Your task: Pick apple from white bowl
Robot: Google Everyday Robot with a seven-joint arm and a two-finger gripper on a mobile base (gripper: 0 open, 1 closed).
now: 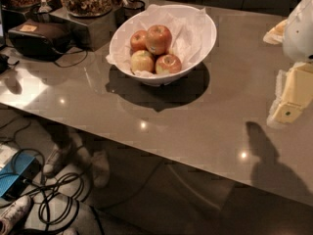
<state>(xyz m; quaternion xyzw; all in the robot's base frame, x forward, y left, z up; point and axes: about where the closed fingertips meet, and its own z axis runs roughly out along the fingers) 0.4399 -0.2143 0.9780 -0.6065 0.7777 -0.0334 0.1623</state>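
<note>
The apple (159, 39) sits in the white bowl (208, 31). The gripper (292, 98) hangs far right over the table (195, 126). It's open.

On the counter (195, 126), toward its back left, bowl (209, 33) holding the apple (159, 39) behind a front apple (167, 63); box (41, 38) left of the bowl; gripper (286, 112) well apart at the right, over the counter.

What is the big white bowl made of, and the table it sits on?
The white bowl shines like glazed ceramic, maybe hard plastic. The crumpled lining looks like thin paper. The table seems polished stone or laminate, since light spots glint on it. The gripper hangs at the right edge, away from the bowl; its cream shell looks like plastic.
</note>
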